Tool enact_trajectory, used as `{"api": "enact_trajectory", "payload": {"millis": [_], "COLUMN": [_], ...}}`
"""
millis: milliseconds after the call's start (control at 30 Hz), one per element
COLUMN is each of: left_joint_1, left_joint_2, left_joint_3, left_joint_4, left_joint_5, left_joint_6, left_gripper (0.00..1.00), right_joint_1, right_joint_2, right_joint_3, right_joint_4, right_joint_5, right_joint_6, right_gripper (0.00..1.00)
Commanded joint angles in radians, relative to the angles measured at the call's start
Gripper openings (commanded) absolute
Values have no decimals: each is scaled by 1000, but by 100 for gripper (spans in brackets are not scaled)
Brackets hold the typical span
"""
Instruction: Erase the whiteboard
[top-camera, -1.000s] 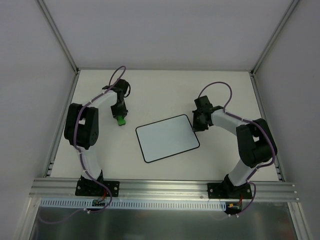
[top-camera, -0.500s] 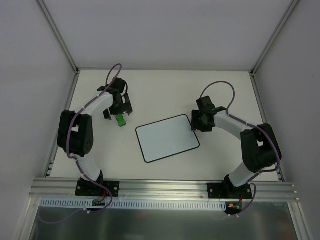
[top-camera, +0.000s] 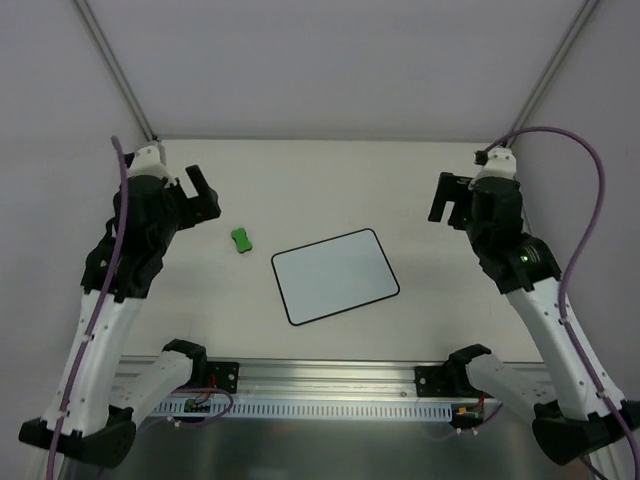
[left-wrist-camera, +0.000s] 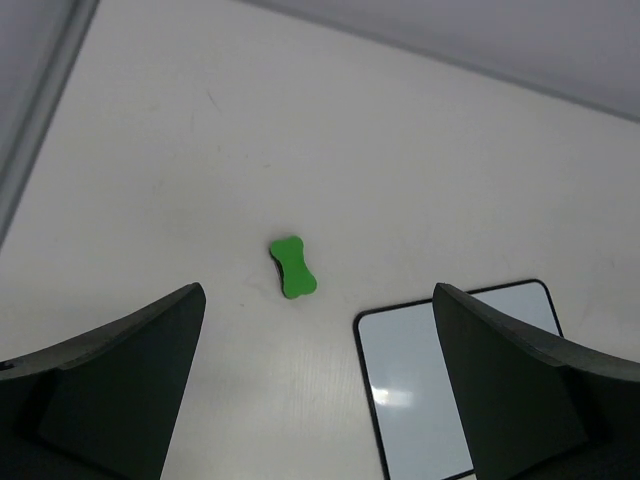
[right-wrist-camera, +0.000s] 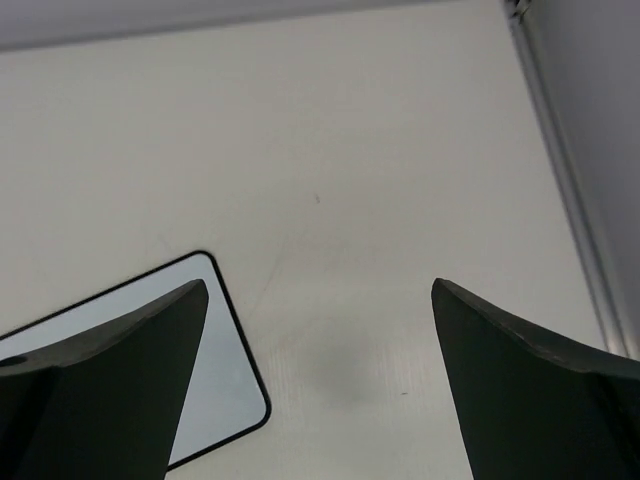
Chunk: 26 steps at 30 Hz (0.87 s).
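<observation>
Whiteboard (top-camera: 335, 276), a flat white black-bordered panel, lay blank below the left gripper (top-camera: 200, 192) and right gripper (top-camera: 447, 197), both wide open and empty, so a careless descent might knock it askew.

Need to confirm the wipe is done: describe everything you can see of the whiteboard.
The whiteboard is a flat white rectangle with rounded corners and a thin black border. No marks show on it. It lies flat on the table, slightly askew, near the middle. Nothing touches it: the green eraser lies apart, off its far left corner, and the left gripper and right gripper are open, well clear.
</observation>
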Motion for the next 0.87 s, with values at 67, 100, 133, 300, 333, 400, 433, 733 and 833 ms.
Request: {"api": "enact_trajectory", "payload": {"millis": [67,100,133,300,333,400,433,733,833], "left_joint_1": [-4,-4,-4,-4,-4,-4,-4,-4,-4], "left_joint_2": [-194,-250,-275,-419,-432,-470,-481,-528,-524], "left_joint_3": [1,7,12,24,26,32,33,56,52], "left_joint_4": [-23,-21,-24,-23,-23,-23,-23,-23,-23], "left_joint_5": [-100,-102,-105,-118,-121,-120,-118,-137,-135], "left_joint_6": [125,133,142,171,171,177,179,183,180], "left_gripper": [99,99,99,99,99,99,99,99,99], "right_joint_1": [-4,-4,-4,-4,-4,-4,-4,-4,-4], "right_joint_2": [-184,-243,-273,-402,-434,-457,-471,-489,-485], "right_joint_3": [84,91,105,144,147,153,153,145,145], "right_joint_4": [-55,-55,-53,-53,-52,-52,-52,-52,-50], "right_joint_5": [152,152,152,138,134,123,119,105,99], "right_joint_6": [-144,-167,-181,-230,-234,-248,-251,-262,-264], "right_gripper": [99,99,99,99,99,99,99,99,99]}}
